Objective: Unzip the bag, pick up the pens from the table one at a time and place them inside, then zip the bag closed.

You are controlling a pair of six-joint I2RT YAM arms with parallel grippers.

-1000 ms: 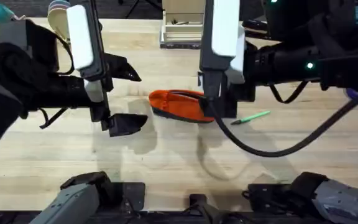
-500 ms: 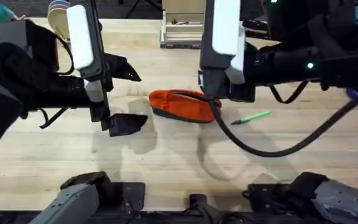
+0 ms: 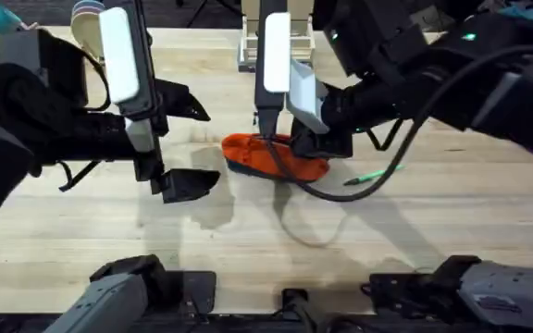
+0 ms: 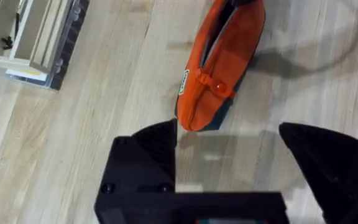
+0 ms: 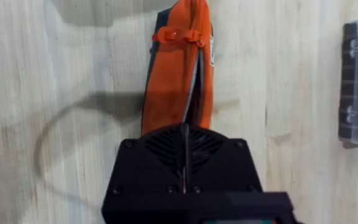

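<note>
Right gripper over the orange bag, left gripper waiting beside it.

The bag point(image 3: 274, 157) lies mid-table point(image 3: 248, 231), its zipper partly parted. The right gripper point(image 5: 186, 144) hangs over one end, fingers pressed together. The left gripper point(image 4: 229, 158) hovers just beside the other end, fingers spread apart. A green pen point(image 3: 378, 173) lies nearby.

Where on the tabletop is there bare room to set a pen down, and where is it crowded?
Bare table runs between the bag and the arm bases, and right of the green pen. It is crowded around the bag, with the right gripper at it, the left gripper beside it and the organiser behind.
</note>
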